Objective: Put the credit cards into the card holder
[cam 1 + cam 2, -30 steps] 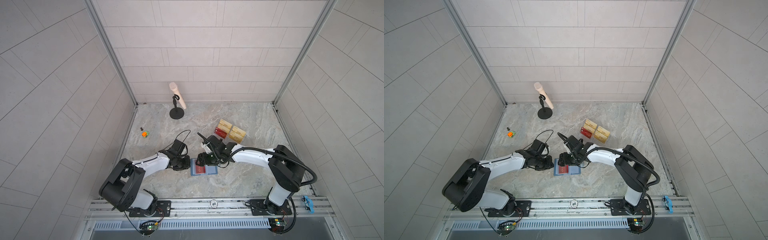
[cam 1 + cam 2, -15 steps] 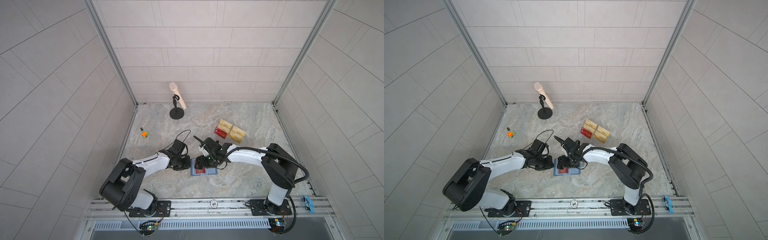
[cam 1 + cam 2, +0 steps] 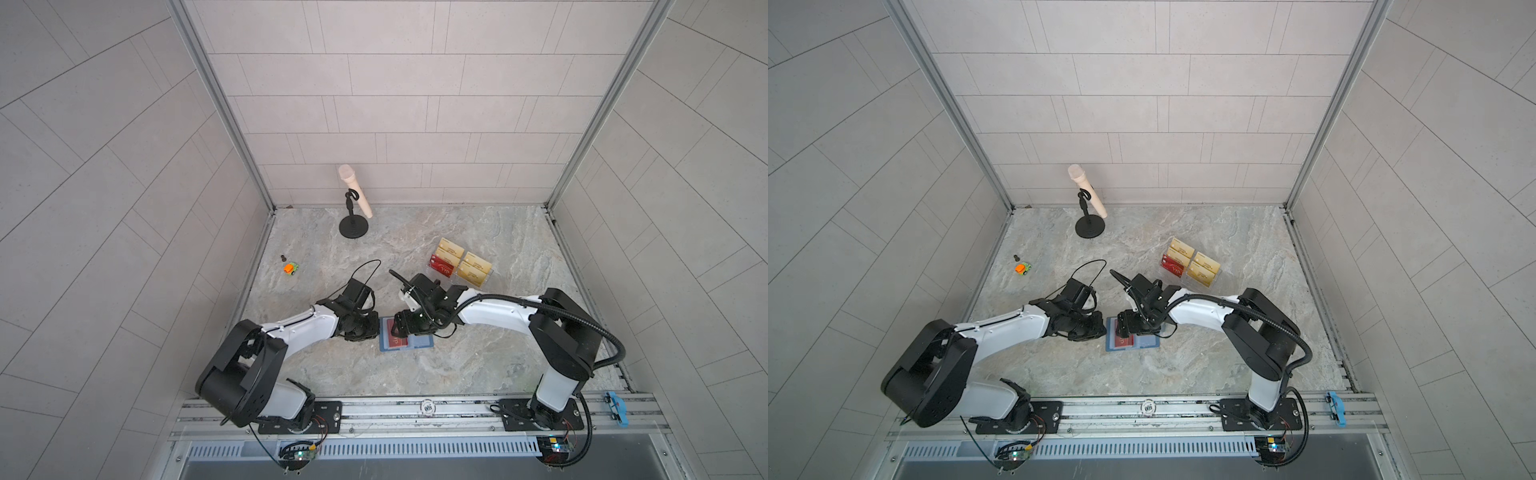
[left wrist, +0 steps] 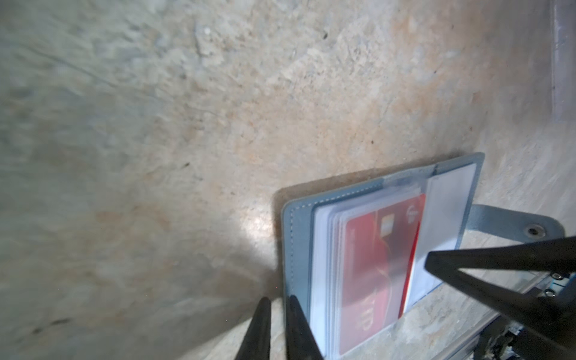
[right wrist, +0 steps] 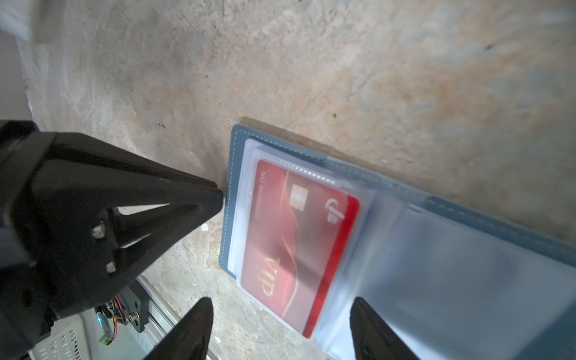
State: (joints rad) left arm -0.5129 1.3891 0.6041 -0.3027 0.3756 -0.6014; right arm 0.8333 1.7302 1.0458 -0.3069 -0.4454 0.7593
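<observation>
red card [image 5: 296, 237] sits inside open card holder [image 5: 229, 187].

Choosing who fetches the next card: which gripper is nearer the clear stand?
Right. The right gripper hovers over the card holder, toward the clear stand; the left gripper sits at the holder's far edge.

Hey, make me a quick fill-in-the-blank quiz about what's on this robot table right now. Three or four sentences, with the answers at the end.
1. The card in the open card holder is ___ in colour.
2. Its gold lettering reads ___.
3. The right gripper hangs over the card with its jaws ___.
4. At the back of the table, a ___ rests on a black stand.
Missing words: red; VIP; open; microphone.
</observation>
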